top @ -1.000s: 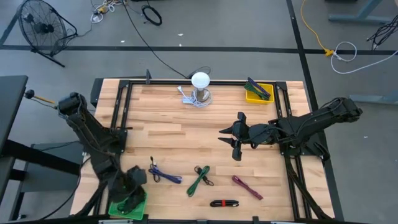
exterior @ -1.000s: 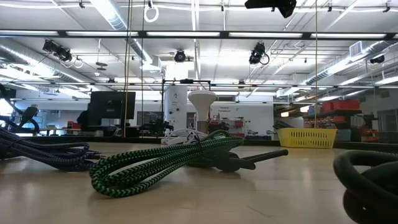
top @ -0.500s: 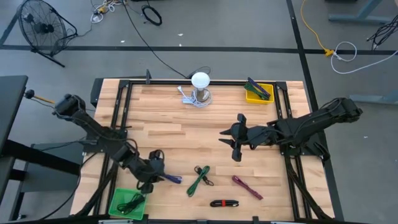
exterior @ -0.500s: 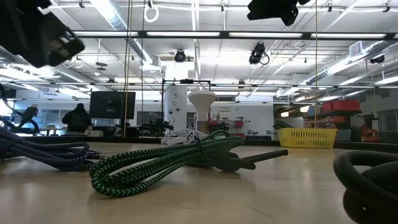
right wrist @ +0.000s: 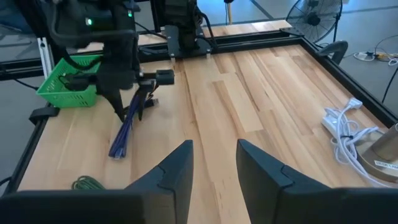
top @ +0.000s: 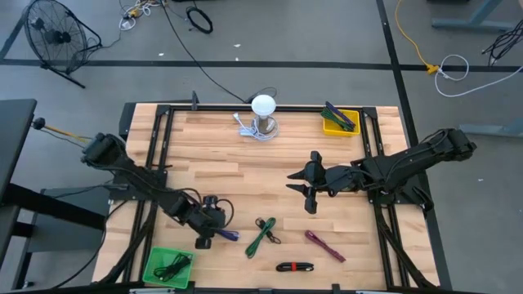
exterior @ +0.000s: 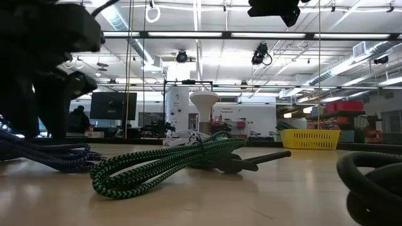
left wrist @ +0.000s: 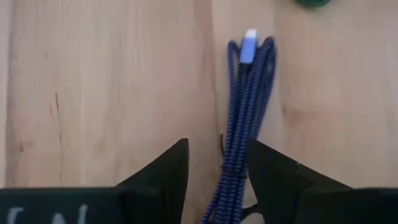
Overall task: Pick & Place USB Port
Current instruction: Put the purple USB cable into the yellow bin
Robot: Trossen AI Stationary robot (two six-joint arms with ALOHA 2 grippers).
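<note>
The left tool, spread, straddles the blue cable; probably limp and light, best pinched mid-bundle.

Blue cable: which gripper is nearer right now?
Left. The left gripper is open, straddling the blue cable; the right gripper hovers over mid-table, well away from it.

blue braided USB cable | bundled, flat on wood | silver plug exposed
</note>
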